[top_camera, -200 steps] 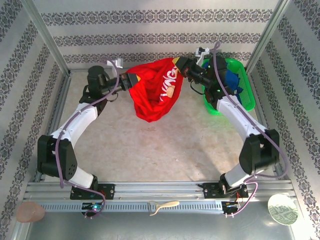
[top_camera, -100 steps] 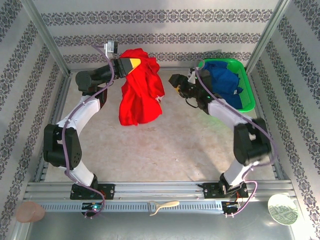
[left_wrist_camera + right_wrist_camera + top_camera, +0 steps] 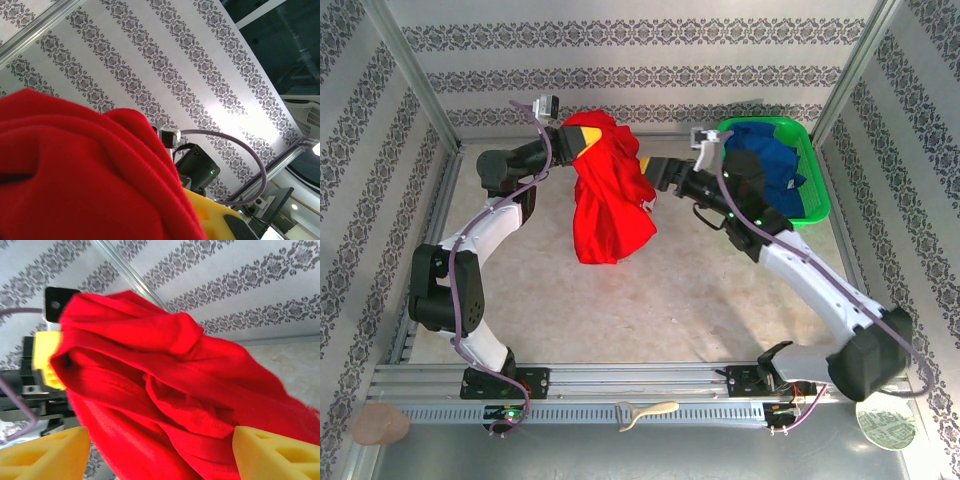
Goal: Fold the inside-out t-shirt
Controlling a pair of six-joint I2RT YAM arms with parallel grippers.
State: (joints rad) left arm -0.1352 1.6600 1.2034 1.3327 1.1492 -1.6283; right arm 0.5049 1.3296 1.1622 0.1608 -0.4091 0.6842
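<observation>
The inside-out t-shirt (image 3: 610,195) is a bright red bunch hanging above the table's back middle. My left gripper (image 3: 580,135) is shut on its top edge and holds it up alone. In the left wrist view the red cloth (image 3: 75,175) covers the jaws, leaving one yellow finger (image 3: 222,220) showing. My right gripper (image 3: 647,183) stands open at the shirt's right side. In the right wrist view its yellow fingertips (image 3: 42,455) are wide apart, with the shirt's folds (image 3: 165,390) just ahead of them.
A green basket (image 3: 817,190) with a blue garment (image 3: 765,165) stands at the back right, behind my right arm. Metal frame posts and patterned walls close in the table. A pale brush (image 3: 645,412) and a round disc (image 3: 885,418) lie on the near ledge.
My right gripper has opened and come back to the shirt's right side. The left gripper lifted the shirt up and back, so it now hangs from that gripper alone.
</observation>
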